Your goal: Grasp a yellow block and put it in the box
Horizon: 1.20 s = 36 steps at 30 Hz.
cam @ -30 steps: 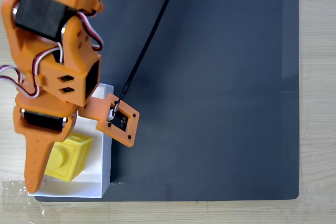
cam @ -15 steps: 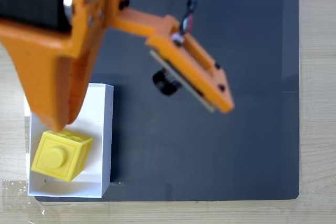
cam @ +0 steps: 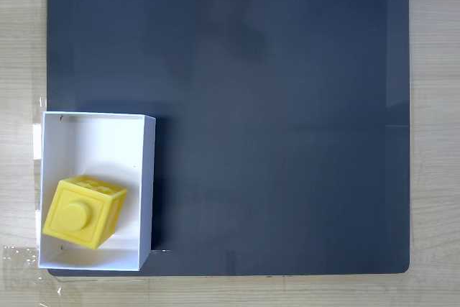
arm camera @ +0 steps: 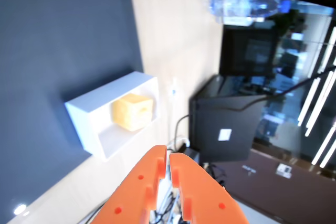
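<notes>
Wrist view: gripper (arm camera: 168,157) nearest the lens, fingers together, holding nothing. Beyond it, well apart, the box (arm camera: 84,113) sits at the mat (arm camera: 63,30) edge with the block (arm camera: 133,112) inside. Fixed view confirms block (cam: 82,211) in the box's (cam: 147,177) lower half, tilted. Placement judged complete.

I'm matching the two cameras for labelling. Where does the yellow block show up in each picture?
Fixed view: yellow block at lower left, inside the box, toward its lower end.
Wrist view: left of centre, inside the box.
Shared landmark: the dark mat beside the box.
</notes>
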Each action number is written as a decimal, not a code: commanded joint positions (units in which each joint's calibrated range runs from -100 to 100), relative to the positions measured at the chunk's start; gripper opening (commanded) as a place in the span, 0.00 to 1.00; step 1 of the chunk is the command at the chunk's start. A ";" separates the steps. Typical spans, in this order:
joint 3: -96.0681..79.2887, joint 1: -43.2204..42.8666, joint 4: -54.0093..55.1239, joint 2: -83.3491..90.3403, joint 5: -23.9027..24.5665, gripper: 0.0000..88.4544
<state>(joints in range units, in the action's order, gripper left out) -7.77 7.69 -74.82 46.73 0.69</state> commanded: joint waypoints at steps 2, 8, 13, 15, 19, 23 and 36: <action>-20.86 -1.04 0.21 8.27 0.21 0.01; -48.45 -0.96 6.49 23.35 -0.21 0.01; -65.91 -0.37 4.83 36.91 -4.20 0.01; -71.25 -0.20 2.91 42.08 -5.46 0.01; -77.67 -1.04 0.91 51.23 -5.36 0.01; -83.73 -0.62 0.65 52.25 -5.30 0.01; -84.00 -1.21 0.73 52.16 -5.62 0.01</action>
<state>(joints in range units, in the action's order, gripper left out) -91.69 6.43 -73.69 98.82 -4.70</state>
